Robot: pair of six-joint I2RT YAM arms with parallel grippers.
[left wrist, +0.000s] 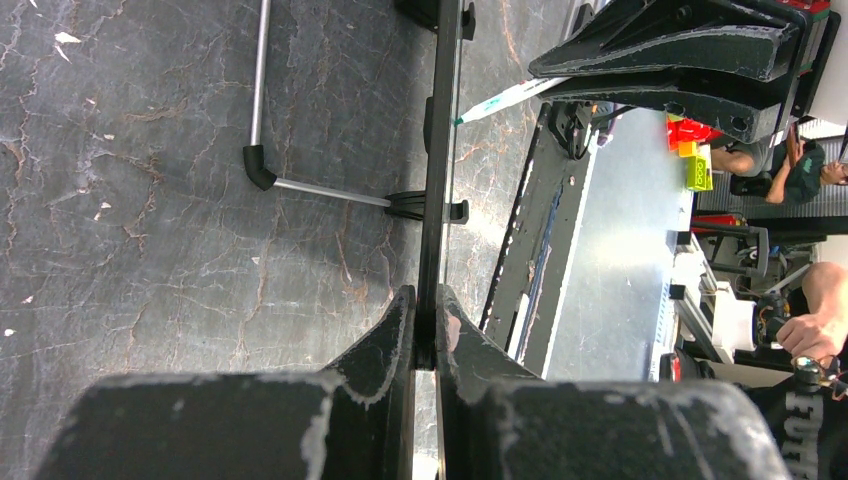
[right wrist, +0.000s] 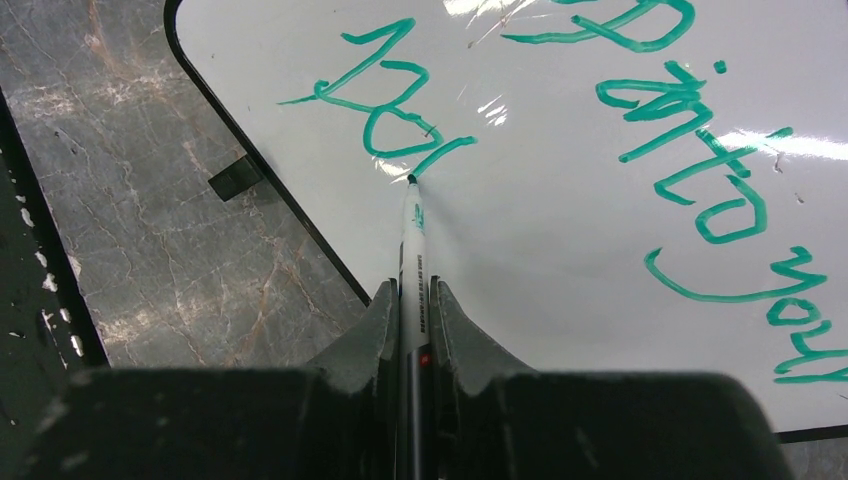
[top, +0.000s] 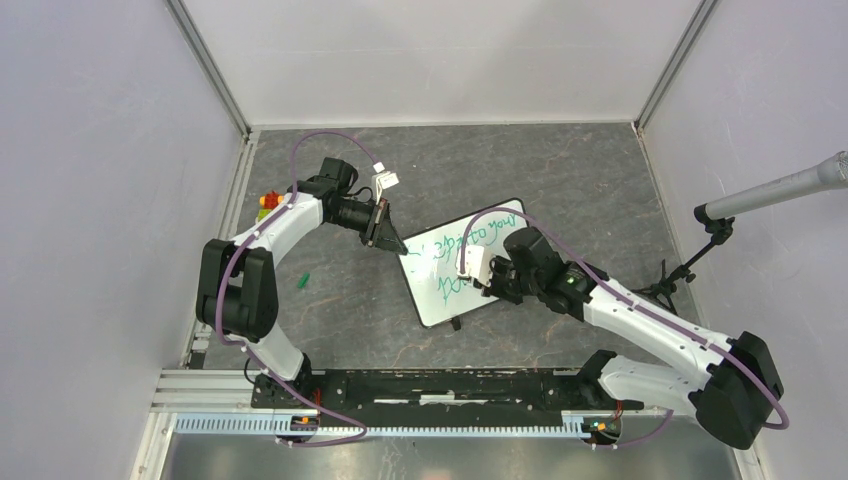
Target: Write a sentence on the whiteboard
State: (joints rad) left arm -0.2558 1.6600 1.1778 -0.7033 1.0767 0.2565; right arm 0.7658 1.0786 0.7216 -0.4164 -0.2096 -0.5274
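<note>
Right wrist: right gripper [right wrist: 411, 292] clamped on marker [right wrist: 414, 235], tip touching board [right wrist: 560, 250] straight ahead; left gripper [left wrist: 427, 305] pinches its edge tight.

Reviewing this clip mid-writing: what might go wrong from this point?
The left gripper pinches the whiteboard only by its thin edge, so pressure from the marker might pivot it. Its tip sits fairly near the frame; a stroke could run off. The right gripper might smear the green sentence.
</note>
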